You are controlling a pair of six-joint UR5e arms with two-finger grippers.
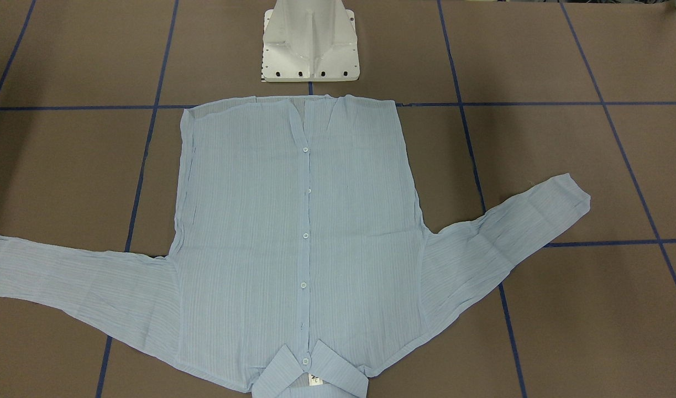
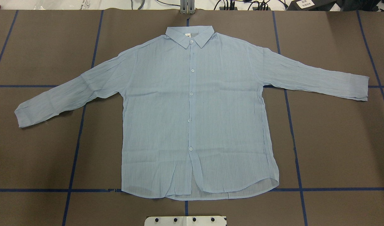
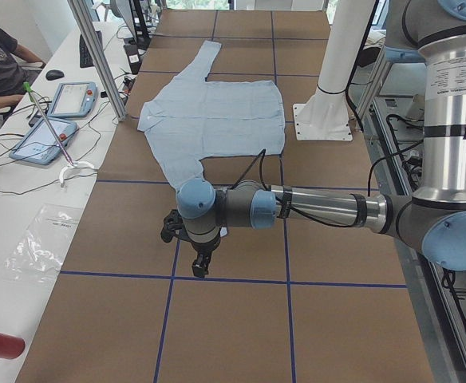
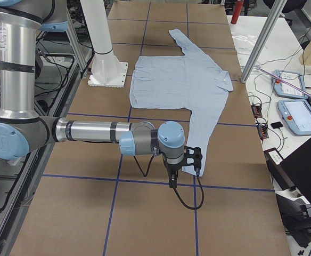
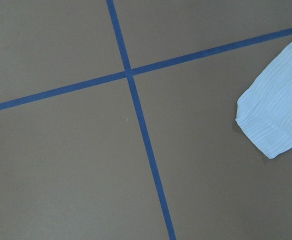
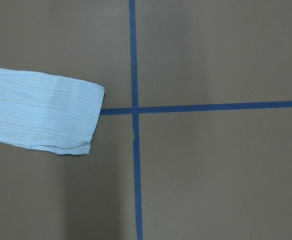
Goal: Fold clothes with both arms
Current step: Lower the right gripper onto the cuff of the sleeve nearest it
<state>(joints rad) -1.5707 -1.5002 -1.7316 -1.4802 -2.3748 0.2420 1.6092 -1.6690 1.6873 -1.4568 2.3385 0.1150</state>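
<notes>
The shirt lay flat and buttoned on the brown surface, sleeves spread and collar away from the robot. Only the side views showed the left gripper and right gripper, apparently clear of the cloth. I could not tell whether their jaws were open. Each wrist view caught a cuff.

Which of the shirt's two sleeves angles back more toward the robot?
The sleeve on the robot's left: its cuff lies nearer the robot, while the other sleeve runs almost straight out sideways.
</notes>
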